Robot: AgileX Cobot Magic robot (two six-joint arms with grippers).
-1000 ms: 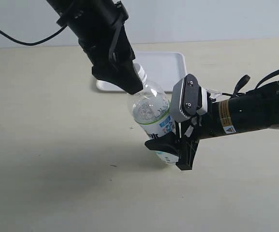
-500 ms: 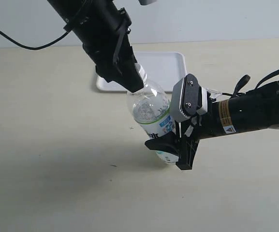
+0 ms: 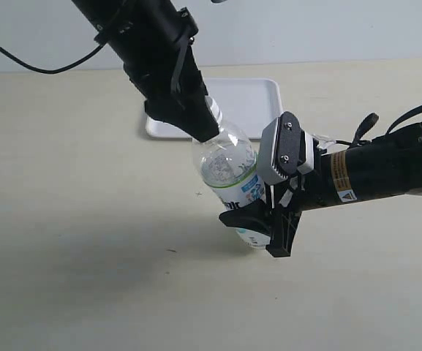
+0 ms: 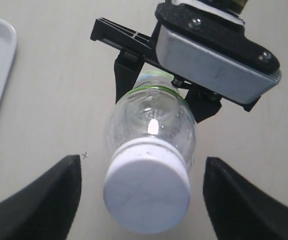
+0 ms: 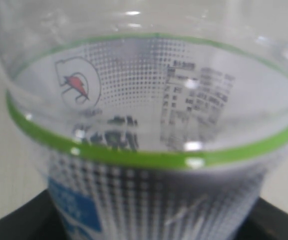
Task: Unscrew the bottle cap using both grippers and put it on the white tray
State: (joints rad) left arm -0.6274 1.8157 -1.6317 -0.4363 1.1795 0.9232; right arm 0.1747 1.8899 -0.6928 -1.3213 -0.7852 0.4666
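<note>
Left tool (image 3: pixel 198 126) is mine, the all-black one, and it sits right over the top of the bottle (image 3: pixel 229 164). From the left wrist view its two fingers (image 4: pixel 44 200) are spread wide on either side of the bottle cap (image 4: pixel 147 192), with bare counter (image 3: pixel 86 219) showing in both gaps. So that tool is open and not touching the cap. The white cap is still screwed onto the neck.

My right tool (image 3: pixel 262 228) comes in from the right side of the exterior view and is clamped around the lower part of the bottle, on the label. Its grey plate (image 3: pixel 287 150) sits just beside the clear upper body. The right wrist view is basically all bottle: the green band (image 5: pixel 134 157) of the label and printed text right up against the lens.

The bottle is tilted, with its neck leaning toward the far left and its base down by the right tool. Can't tell if the base actually touches the counter.

The white tray (image 3: pixel 258 99) lies flat on the counter just behind the bottle, partly hidden by my left arm.
</note>
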